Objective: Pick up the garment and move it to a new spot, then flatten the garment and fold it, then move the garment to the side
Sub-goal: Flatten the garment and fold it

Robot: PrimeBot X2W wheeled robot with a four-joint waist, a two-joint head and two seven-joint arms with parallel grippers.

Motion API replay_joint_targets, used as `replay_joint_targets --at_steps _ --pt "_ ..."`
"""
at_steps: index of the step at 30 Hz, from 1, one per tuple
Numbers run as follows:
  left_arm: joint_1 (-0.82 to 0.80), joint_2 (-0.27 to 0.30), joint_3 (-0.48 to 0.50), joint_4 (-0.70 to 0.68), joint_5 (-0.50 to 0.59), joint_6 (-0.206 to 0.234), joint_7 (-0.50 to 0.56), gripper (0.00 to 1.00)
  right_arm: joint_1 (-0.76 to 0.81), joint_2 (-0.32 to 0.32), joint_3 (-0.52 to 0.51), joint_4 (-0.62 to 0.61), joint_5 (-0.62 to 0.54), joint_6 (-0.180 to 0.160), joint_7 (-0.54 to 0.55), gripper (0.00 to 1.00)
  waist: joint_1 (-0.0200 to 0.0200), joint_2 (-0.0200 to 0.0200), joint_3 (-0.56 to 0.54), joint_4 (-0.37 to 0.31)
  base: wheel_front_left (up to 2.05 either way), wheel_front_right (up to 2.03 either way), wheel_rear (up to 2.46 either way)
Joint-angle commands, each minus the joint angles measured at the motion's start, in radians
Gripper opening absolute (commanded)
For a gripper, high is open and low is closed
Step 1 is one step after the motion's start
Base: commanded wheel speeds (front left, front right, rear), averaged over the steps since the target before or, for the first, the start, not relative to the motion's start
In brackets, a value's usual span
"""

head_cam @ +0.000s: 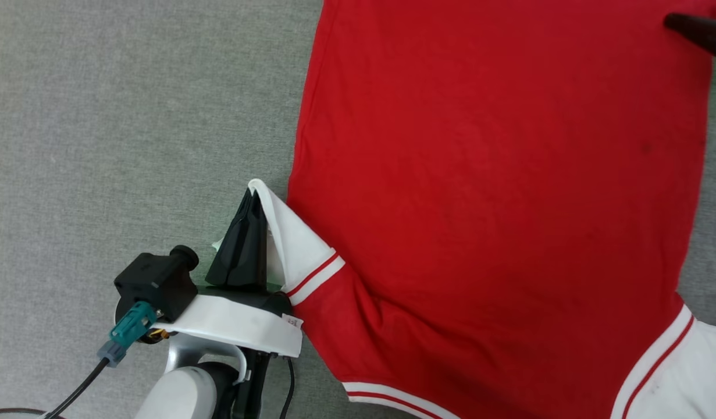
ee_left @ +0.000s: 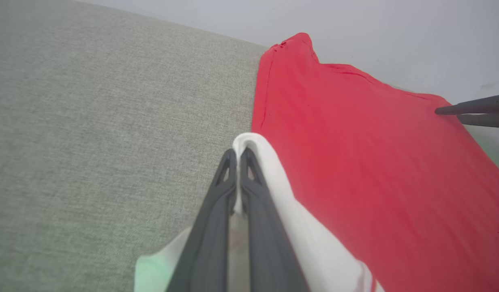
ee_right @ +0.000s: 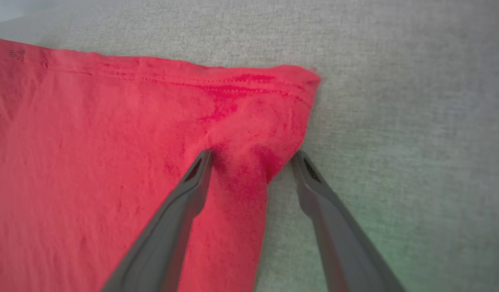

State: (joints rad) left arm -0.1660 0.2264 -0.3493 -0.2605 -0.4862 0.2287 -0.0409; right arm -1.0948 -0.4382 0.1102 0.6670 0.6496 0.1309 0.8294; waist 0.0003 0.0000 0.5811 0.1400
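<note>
The red jersey T-shirt with white, red-striped short sleeves [head_cam: 497, 174] lies spread on the grey woven surface [head_cam: 131, 145]. In the head view it fills the picture from the centre out to 3 o'clock, its plain red side up and the body nearly smooth. Its white sleeve [head_cam: 294, 244] at 7 o'clock is not flat: it is drawn up into a peak, pinched between the closed fingers of the left gripper [head_cam: 254, 203]. The other sleeve [head_cam: 695, 372] lies at 5 o'clock. At 1 o'clock the right gripper [ee_right: 252, 158] stands with its jaws wide, one finger on the red cloth and one just off it on the surface, straddling a small pucker at the hem corner [ee_right: 290, 93] without gripping it. The step in hand looks like the flattening, almost done. The next move probably calls for carrying the pinched sleeve outward toward 9 o'clock, laying it down flat and letting go without dragging the body, and for smoothing the puckered corner. The left forearm comes in from 6 o'clock with its fingers pointing to 12, low over the surface. The right gripper reaches in from 2 o'clock, angled down onto the hem.
</note>
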Motion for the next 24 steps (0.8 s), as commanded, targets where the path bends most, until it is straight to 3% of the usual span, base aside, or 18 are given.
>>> replay_joint_targets --at_steps 1,5,6,7,12,18,24 --pt "-0.015 -0.004 -0.002 0.006 -0.002 -0.007 -0.006 0.00 -0.021 0.006 0.007 0.028 -0.005 0.000 0.022 1.00 -0.0003 0.0000 0.019 0.020 0.00 0.00 0.00" --pt "-0.027 -0.010 -0.011 0.021 -0.008 -0.017 -0.018 0.00 -0.016 0.025 0.017 0.112 -0.017 0.000 0.087 1.00 -0.0003 0.0000 0.019 0.032 0.00 0.00 0.00" --pt "-0.026 -0.010 -0.012 0.025 -0.007 -0.018 -0.019 0.00 -0.014 0.031 0.021 0.129 -0.020 0.000 0.107 0.40 -0.0003 0.0000 0.016 0.034 0.00 0.00 0.00" --pt "-0.026 -0.010 -0.013 0.029 -0.008 -0.021 -0.021 0.00 -0.013 0.033 0.024 0.135 -0.024 0.000 0.110 0.00 -0.0003 0.0000 0.013 0.036 0.00 0.00 0.00" --pt "-0.018 -0.007 -0.013 0.052 -0.018 -0.026 -0.026 0.00 -0.027 0.020 0.027 0.134 -0.036 0.000 0.069 0.00 -0.0003 0.0000 -0.023 0.038 0.00 0.00 0.00" --pt "0.008 0.008 -0.004 0.086 -0.039 -0.034 -0.021 0.00 -0.013 -0.041 0.075 0.081 -0.040 0.000 -0.011 0.00 -0.0003 0.0000 -0.127 0.014 0.00 0.00 0.00" --pt "0.067 0.039 0.040 0.128 -0.075 -0.019 -0.009 0.00 0.100 -0.126 0.141 -0.023 -0.008 0.000 -0.038 0.00 -0.0003 0.0000 -0.251 -0.043 0.00 0.00 0.00"
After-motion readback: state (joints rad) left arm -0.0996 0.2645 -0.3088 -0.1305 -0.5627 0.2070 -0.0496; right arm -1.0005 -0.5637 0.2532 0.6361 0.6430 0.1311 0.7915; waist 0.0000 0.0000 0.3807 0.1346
